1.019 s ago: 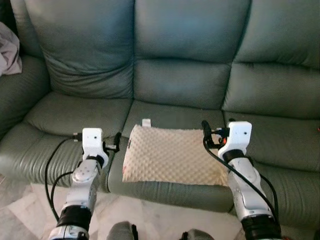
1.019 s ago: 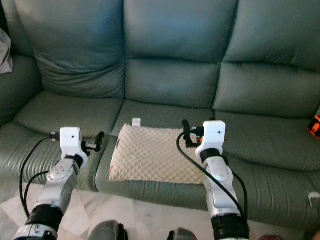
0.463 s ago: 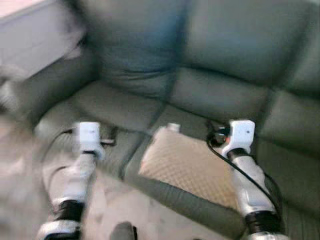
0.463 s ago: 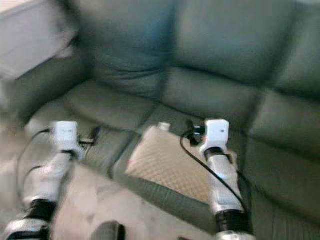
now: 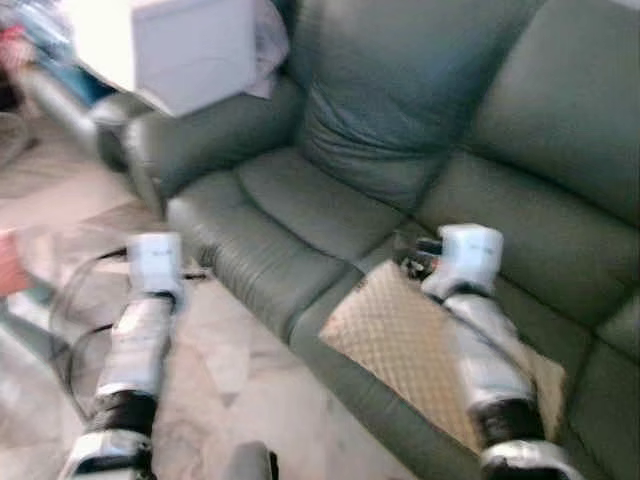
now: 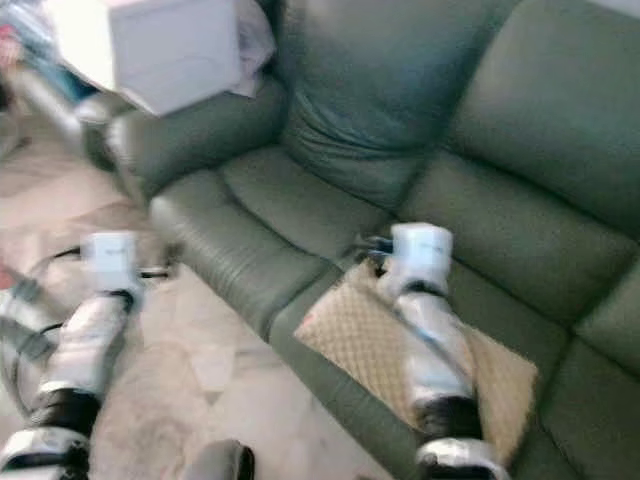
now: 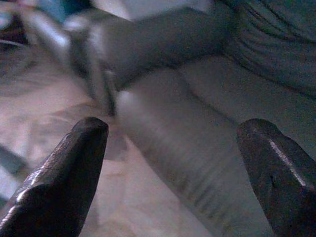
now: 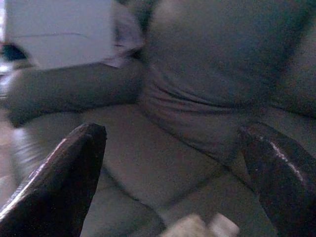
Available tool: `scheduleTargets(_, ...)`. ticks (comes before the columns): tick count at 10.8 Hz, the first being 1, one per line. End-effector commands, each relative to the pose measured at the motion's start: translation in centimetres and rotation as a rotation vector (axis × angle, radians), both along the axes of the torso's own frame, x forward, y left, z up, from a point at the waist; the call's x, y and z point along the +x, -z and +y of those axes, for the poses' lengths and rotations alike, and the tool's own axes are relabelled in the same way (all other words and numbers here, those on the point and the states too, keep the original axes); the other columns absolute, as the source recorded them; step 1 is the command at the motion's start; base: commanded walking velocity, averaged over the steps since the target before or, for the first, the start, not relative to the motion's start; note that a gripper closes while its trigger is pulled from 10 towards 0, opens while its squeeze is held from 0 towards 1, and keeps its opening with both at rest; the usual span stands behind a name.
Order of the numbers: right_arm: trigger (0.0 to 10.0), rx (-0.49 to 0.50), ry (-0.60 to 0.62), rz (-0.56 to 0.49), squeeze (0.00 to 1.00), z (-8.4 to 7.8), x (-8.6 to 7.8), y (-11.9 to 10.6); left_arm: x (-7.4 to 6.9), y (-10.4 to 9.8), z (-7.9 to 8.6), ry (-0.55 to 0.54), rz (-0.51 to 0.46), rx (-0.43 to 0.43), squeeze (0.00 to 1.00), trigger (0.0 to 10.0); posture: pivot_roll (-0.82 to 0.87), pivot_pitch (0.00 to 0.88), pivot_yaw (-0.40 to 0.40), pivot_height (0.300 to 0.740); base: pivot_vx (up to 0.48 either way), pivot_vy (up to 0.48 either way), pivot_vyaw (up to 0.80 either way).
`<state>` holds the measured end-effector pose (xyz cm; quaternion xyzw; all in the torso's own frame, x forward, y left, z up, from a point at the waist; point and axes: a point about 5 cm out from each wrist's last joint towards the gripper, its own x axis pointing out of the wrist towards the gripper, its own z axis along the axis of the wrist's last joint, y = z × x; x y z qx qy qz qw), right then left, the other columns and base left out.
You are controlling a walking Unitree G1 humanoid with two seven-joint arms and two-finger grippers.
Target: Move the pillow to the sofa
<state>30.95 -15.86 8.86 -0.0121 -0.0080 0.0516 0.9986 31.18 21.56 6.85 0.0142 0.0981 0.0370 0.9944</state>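
Note:
The beige dimpled pillow lies flat on the seat of the grey-green sofa, near the seat's front edge. My right gripper hovers over the pillow's far corner, open and holding nothing; in its wrist view the right gripper faces the sofa's backrest. My left gripper is off to the left over the floor, in front of the sofa's end seat. The left gripper is also open and empty. The pictures are blurred.
A white box and a pale cloth sit at the sofa's armrest on the left. Pale marble floor lies in front of the sofa. Blurred clutter stands at the far left edge.
The whole view has swung to the left, so the camera moved. The pillow lies on the seat as before. My left arm now hangs over the floor instead of the seat.

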Motion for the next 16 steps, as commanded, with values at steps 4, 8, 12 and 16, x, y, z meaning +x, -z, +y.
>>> scheduleTargets(4,10.0,-0.005,0.04,0.04,0.0,-1.3,-1.7,1.7,-0.4,1.1,-1.8,0.016,0.022,-0.051,0.0,10.0,0.0,0.0,-0.006,0.74,0.0,0.0,0.57)
scheduleTargets(8,10.0,0.006,0.056,0.065,0.0,-1.6,-2.5,2.4,-0.6,1.8,-3.0,0.033,0.046,-0.059,0.0,10.0,-0.01,0.0,-0.011,0.74,0.0,0.48,0.0)
scheduleTargets(12,10.0,0.027,0.01,0.083,0.0,-0.3,-4.7,3.3,-1.3,2.7,-3.0,0.042,0.075,-0.013,0.0,10.0,-0.01,0.0,-0.009,0.74,0.0,0.48,0.0)
scheduleTargets(16,10.0,0.028,0.001,0.066,0.0,-0.1,-4.6,2.8,-1.0,2.8,-3.8,0.061,0.089,0.007,0.0,10.0,-0.02,0.0,0.004,0.74,0.0,0.48,0.77)
